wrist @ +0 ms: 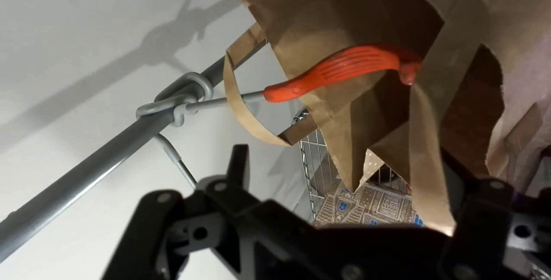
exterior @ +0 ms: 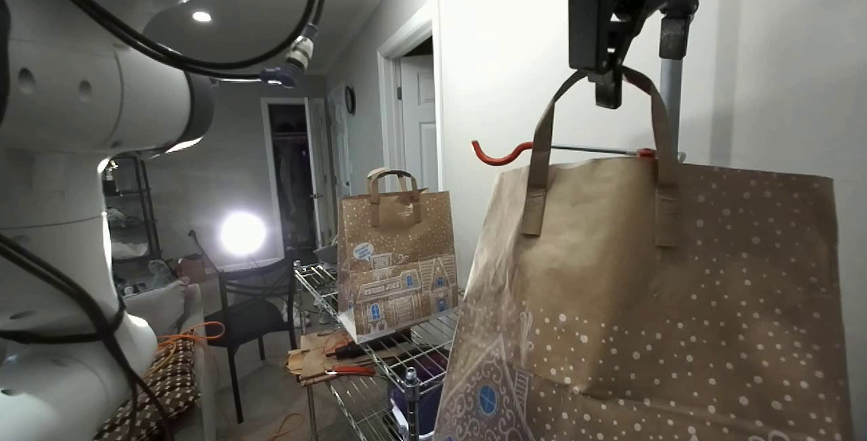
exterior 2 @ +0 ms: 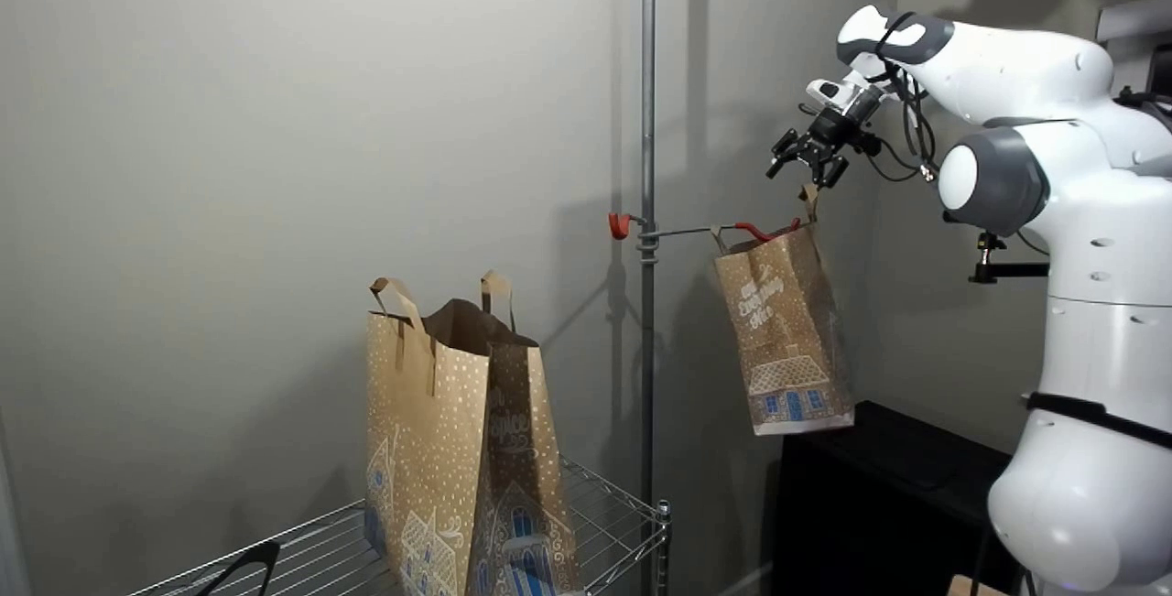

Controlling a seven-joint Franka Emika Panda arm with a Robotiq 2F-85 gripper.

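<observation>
My gripper (exterior 2: 802, 173) stands open above a brown paper bag (exterior 2: 783, 330), its fingers (wrist: 239, 168) far apart in the wrist view. The bag hangs at a red-tipped hook (wrist: 344, 67). One handle (wrist: 236, 99) loops around the hook's rod; the other handle (wrist: 430, 151) rises to one finger. In an exterior view, that handle's top passes behind a fingertip (exterior: 608, 92); whether they touch I cannot tell. Nothing is clamped between the fingers. The red hook crosses the bag's open mouth, its tip partly hidden by the strap.
A grey pole (exterior 2: 648, 376) by the wall carries the hook and a second red hook (exterior 2: 620, 226). Another paper bag (exterior 2: 430, 413) stands on a wire shelf (exterior 2: 609, 509). A black cabinet-like block (exterior 2: 897, 468) sits below the hanging bag. A chair (exterior: 250, 319) stands farther back.
</observation>
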